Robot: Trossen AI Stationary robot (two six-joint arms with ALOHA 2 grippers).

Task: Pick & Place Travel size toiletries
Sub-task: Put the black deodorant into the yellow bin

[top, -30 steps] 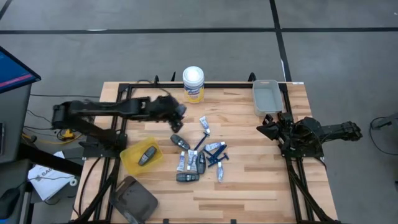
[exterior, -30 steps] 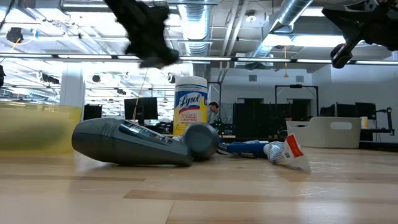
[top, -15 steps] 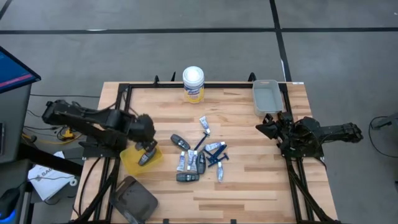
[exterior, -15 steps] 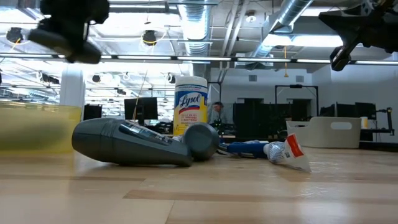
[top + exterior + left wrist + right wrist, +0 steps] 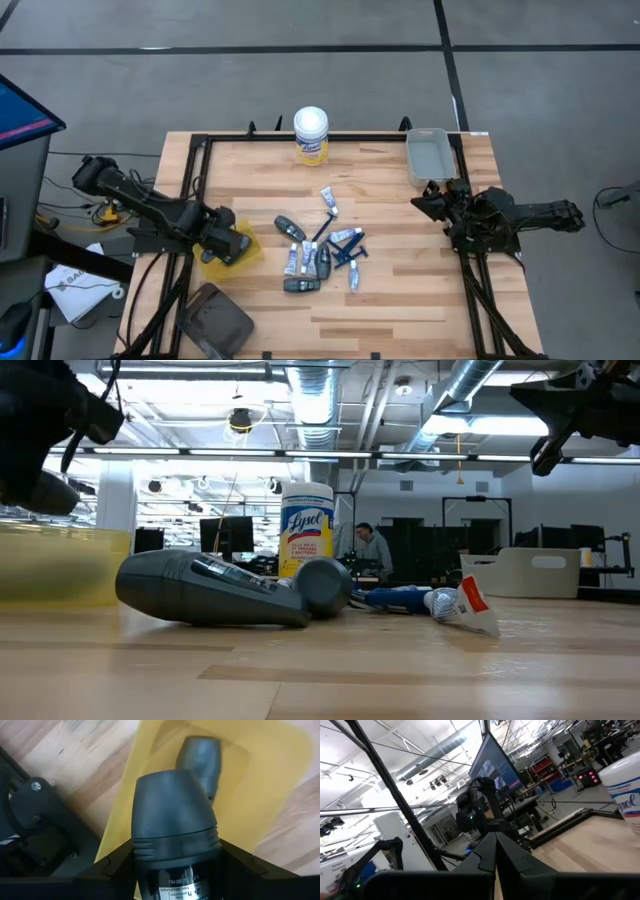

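My left jaws [image 5: 232, 243] are clamped on a dark grey stick [image 5: 175, 827], holding it over the yellow bin [image 5: 207, 258] at the surface's left edge, where another grey stick [image 5: 200, 762] already lies. The other toiletries [image 5: 322, 255] are clustered mid-surface. My right jaws [image 5: 437, 208] are pressed together, empty, near the grey tray [image 5: 428, 157].

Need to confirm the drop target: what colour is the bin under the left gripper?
Yellow. The bin shows best in the left wrist view, already holding one dark grey stick.
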